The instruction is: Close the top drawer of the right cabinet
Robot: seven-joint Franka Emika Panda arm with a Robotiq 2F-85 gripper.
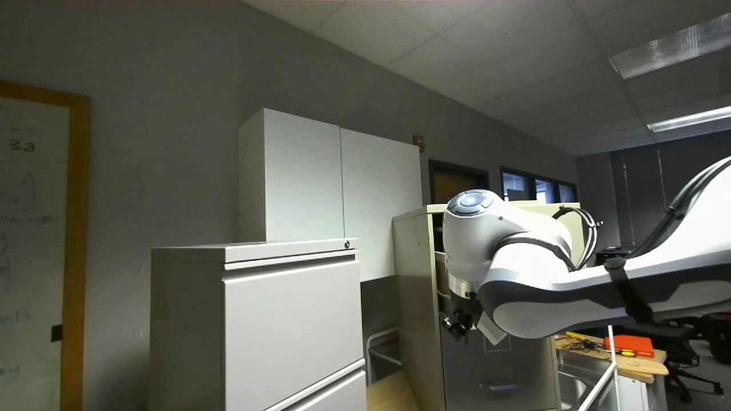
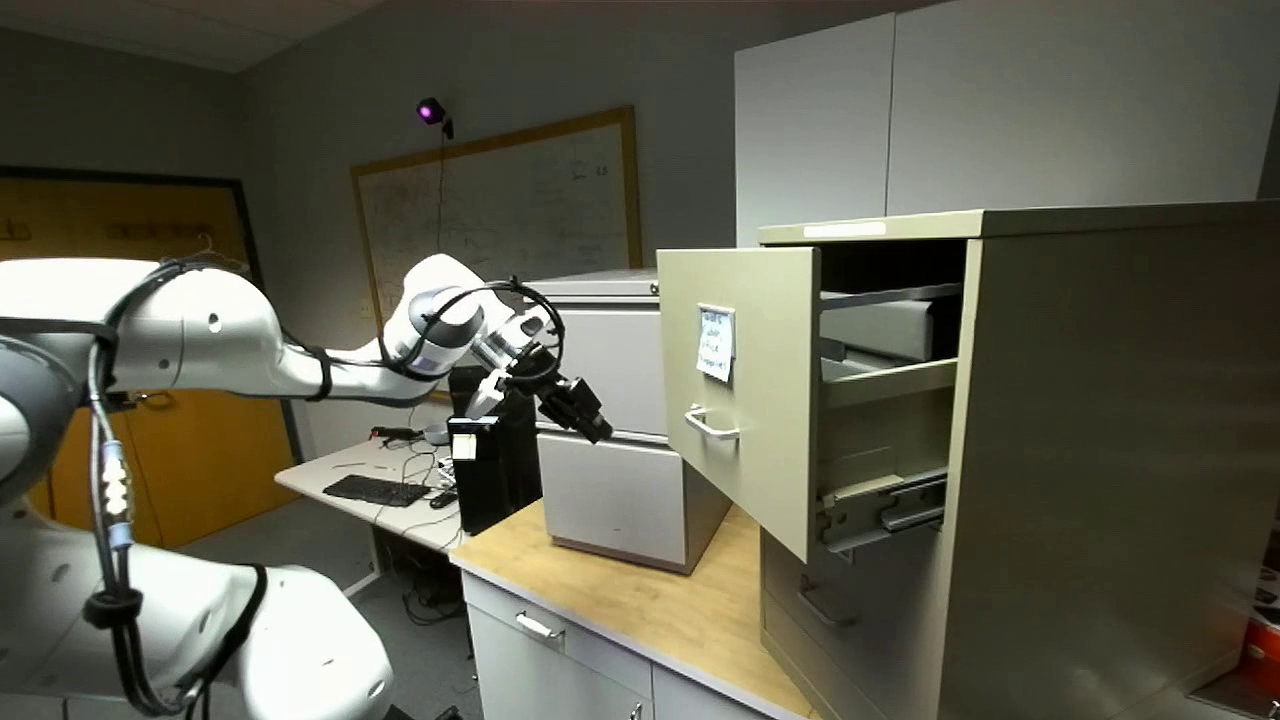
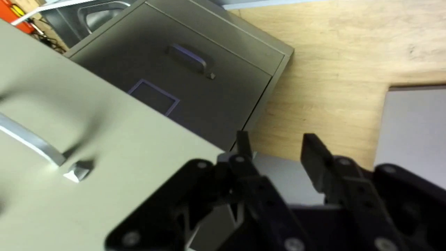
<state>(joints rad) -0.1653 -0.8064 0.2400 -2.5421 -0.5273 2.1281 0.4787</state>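
My end effector (image 3: 276,141) hangs beside the pulled-out top drawer (image 2: 770,400)

In an exterior view, the top drawer juts well out of the tan cabinet (image 2: 1090,440), above a lower drawer (image 2: 870,620) in shadow. Its pale front (image 3: 139,181) carries a metal handle (image 3: 28,138) and a framed label (image 2: 715,343) whose writing I cannot read. Behind the front I see a metal slide (image 2: 870,512) and, inside, something grey and boxy (image 2: 880,330).

In an exterior view, my white arm (image 2: 230,330) reaches in from the left edge, its end effector tilted downward. In the wrist view, the two dark fingers (image 3: 315,160) stand apart, with the pale wood of the table (image 3: 331,69) showing through the gap. The front fills the left of this view, near the fingers. In an exterior view, a strip of the grey cabinet (image 2: 620,490) shows between the end effector and the front, so the two are separate.

The grey cabinet stands on the table. In both exterior views, a white cupboard (image 1: 380,200) hangs on the wall behind.
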